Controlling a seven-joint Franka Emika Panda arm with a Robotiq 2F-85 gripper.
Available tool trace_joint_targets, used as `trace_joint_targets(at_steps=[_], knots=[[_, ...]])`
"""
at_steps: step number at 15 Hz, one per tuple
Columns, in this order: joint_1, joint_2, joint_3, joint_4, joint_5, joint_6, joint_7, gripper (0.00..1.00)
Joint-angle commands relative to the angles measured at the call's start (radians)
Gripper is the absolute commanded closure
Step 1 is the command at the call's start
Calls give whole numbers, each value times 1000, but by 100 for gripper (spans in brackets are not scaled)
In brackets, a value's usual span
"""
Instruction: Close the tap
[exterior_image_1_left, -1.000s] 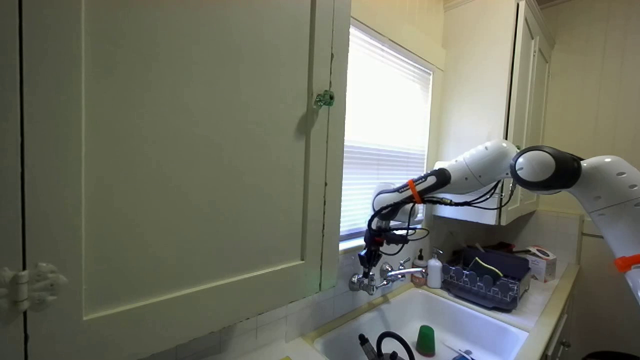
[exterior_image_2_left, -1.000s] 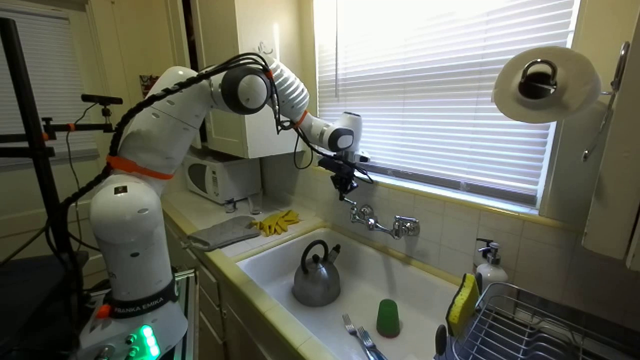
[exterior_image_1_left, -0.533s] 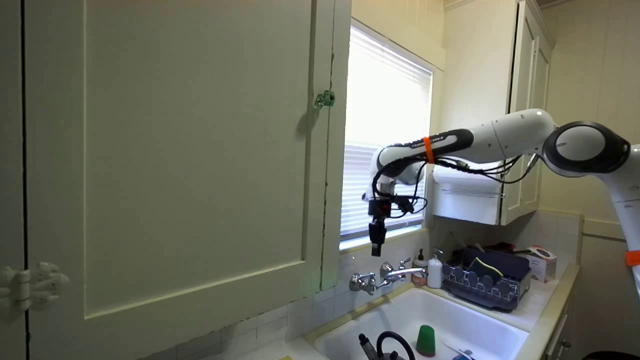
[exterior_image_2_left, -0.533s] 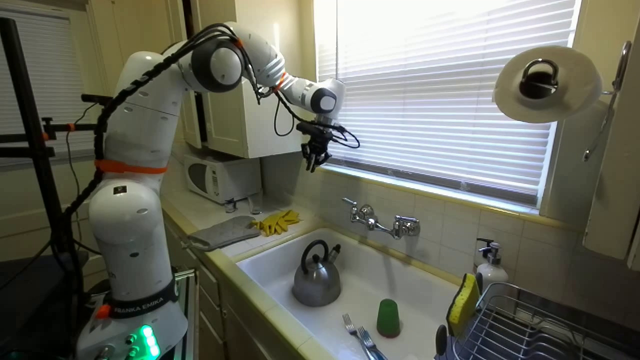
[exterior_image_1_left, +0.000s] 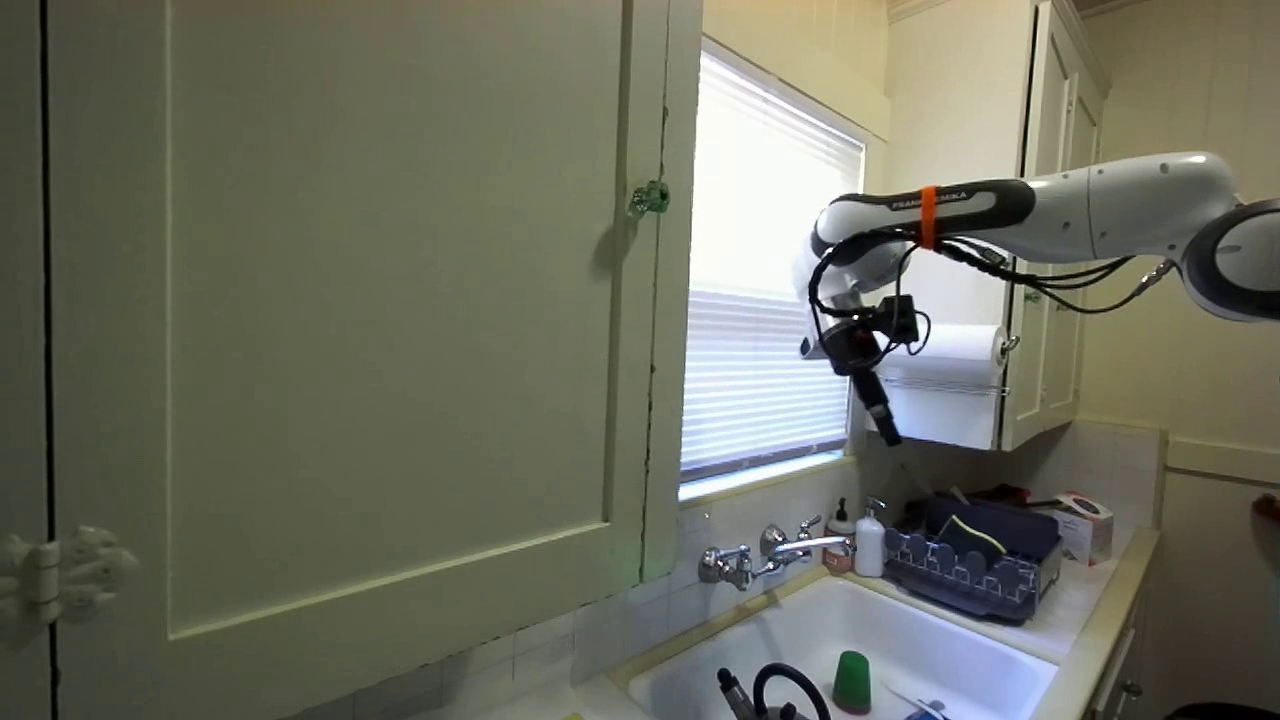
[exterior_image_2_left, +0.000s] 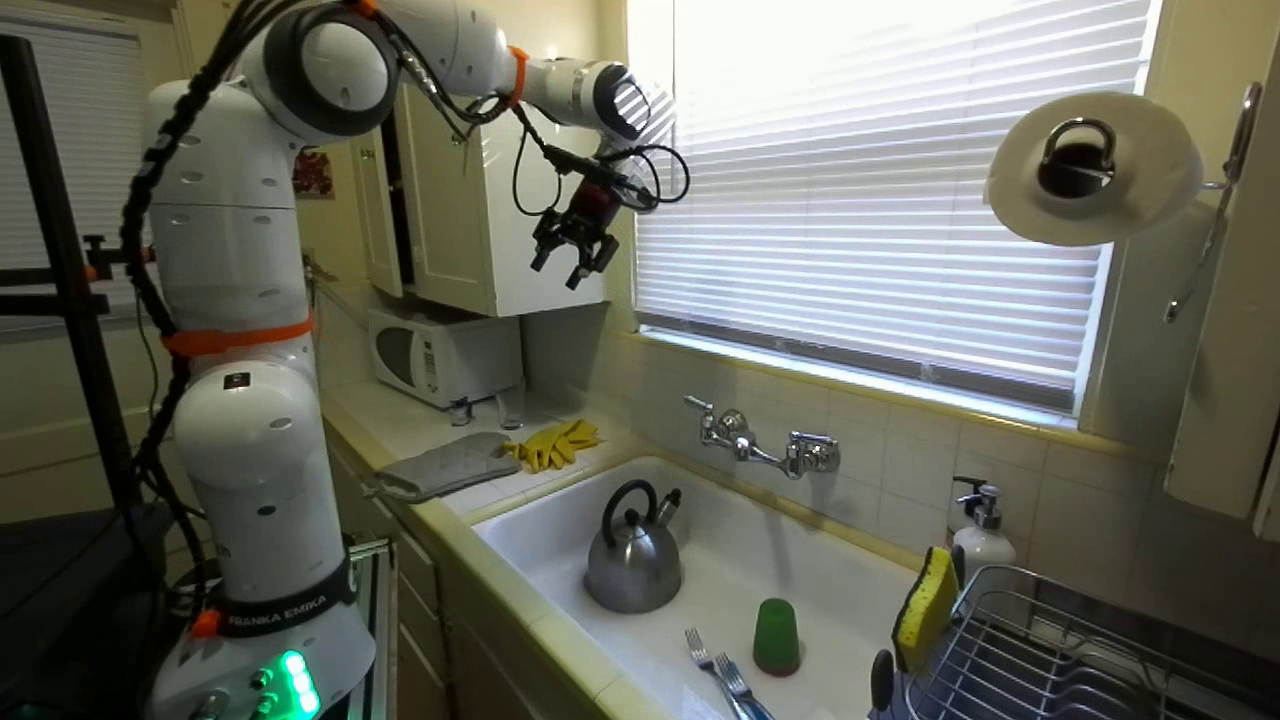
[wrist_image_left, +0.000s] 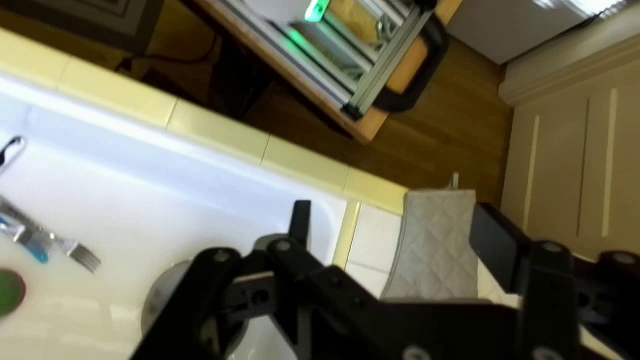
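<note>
The chrome tap (exterior_image_2_left: 742, 446) is mounted on the tiled wall above the sink in both exterior views. Its lever handles sit at either side, and the spout (exterior_image_1_left: 822, 543) juts out over the basin. My gripper (exterior_image_2_left: 556, 274) hangs well above and away from the tap, close to the wall cabinet's lower edge in the picture. Two fingers stand wide apart with nothing held. From the wrist, the open gripper (wrist_image_left: 390, 215) looks down past the sink corner onto a grey quilted cloth (wrist_image_left: 435, 245). The tap is out of the wrist view.
Inside the white sink (exterior_image_2_left: 850, 560) are a kettle (exterior_image_2_left: 633, 570), a green cup-shaped thing (exterior_image_2_left: 776, 636) and forks (exterior_image_2_left: 735, 680). Soap bottles (exterior_image_1_left: 869, 545) and a dish rack (exterior_image_1_left: 965, 570) stand beside it. Yellow gloves (exterior_image_2_left: 553, 444) lie on the counter near a microwave (exterior_image_2_left: 445, 355).
The arm has risen and drawn back from the tap handle, where the gripper was low and close. The gripper has tilted and its fingers have spread apart. The tap looks unchanged over the last half second.
</note>
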Motion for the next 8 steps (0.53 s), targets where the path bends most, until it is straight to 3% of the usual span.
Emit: trace_joint_targets(at_steps=[1,2,3,5,8], knots=[[-5,-99,-52,8,-29,-283,29,0],[-6,-114,-62,27,-68,-358,21,0],[10,-80,-58,14,-26,-252,19,0],[6,-115,-74,25,-48,-325,20,0],[6,-120,-75,26,-54,-332,22,0]])
